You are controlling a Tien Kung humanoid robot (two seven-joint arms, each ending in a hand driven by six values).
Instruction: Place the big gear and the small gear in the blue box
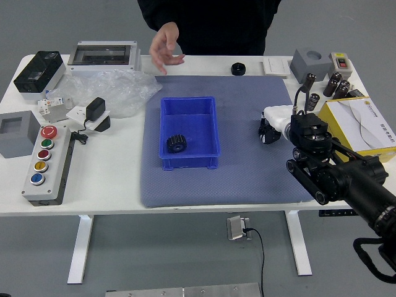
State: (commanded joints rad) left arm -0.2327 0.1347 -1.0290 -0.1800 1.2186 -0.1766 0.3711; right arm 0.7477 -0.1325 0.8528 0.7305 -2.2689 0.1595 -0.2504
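Now, in the head view, one black toothed gear (176, 143) lies inside the blue plastic box (197, 162). Right of the box: the robot's right hand (279, 119), grasp indeterminable. Beyond the box: a person's empty hand (164, 47), fingers loosely parted.

From my remote seat, my right hand (276, 122) looks white over the back and black at the tip. Behind it my right arm (355, 184) is glossy black, built of rounded segments, with round joint caps (320, 197) ringed in a paler tone, possibly metal. Furthest from the hand, a black cable (357, 247) bows outside the arm. Beyond my hand, the person wears a black top (223, 25) with long black sleeves (159, 13).
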